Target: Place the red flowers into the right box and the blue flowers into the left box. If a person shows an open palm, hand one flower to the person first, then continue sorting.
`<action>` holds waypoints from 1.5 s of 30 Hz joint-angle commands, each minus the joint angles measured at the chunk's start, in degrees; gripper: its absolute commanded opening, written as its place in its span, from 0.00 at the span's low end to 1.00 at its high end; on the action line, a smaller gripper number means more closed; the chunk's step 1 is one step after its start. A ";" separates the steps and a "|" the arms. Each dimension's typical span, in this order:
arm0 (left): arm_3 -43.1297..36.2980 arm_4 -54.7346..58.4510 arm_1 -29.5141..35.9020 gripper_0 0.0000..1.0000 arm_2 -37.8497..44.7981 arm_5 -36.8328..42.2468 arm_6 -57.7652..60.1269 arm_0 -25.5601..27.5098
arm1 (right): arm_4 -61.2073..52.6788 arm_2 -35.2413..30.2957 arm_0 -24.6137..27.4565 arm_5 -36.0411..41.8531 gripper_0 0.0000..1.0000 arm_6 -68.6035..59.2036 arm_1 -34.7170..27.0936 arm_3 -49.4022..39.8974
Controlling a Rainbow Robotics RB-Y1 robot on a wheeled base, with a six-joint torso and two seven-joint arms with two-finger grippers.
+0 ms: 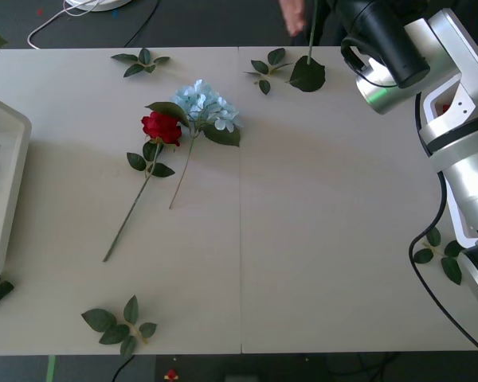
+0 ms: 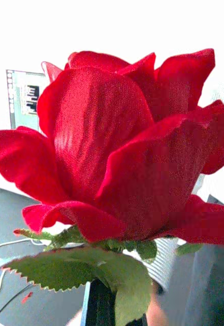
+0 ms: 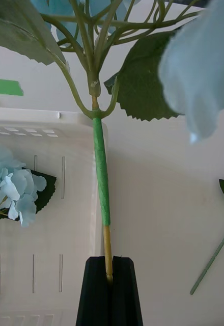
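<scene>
At the far right corner of the pale counter (image 1: 319, 239), my right arm is raised, and my right claw (image 2: 112, 305) is closed on a red rose (image 2: 127, 163). The bloom stands just above my black fingers, with a serrated green leaf (image 2: 66, 270) below it. In the front view, a thin green stem hangs down at the counter's far edge, and a person's hand (image 1: 293, 16) is just beside its top.

My left claw (image 3: 111, 285) is pressed shut on the stem of a pale-blue hydrangea (image 3: 203, 66), its green-wrapped stalk rising straight from between my black fingers. Below it lies the off-white tray with slotted floor (image 3: 66, 214), and another blue hydrangea cluster (image 3: 18, 191) rests inside it. That tray shows at the counter's left edge in the front view (image 1: 4, 183).

On the counter's middle left, a second red rose (image 1: 161, 127) and a pale-blue hydrangea (image 1: 207, 105) lie with blooms touching. Loose green leaf sprigs (image 1: 119, 322) are scattered about the counter.
</scene>
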 commanded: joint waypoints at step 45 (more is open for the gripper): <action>-1.49 5.23 11.82 0.00 6.35 1.01 -11.04 8.29 | -4.73 2.87 6.95 -3.62 1.00 -7.85 -9.58 -5.50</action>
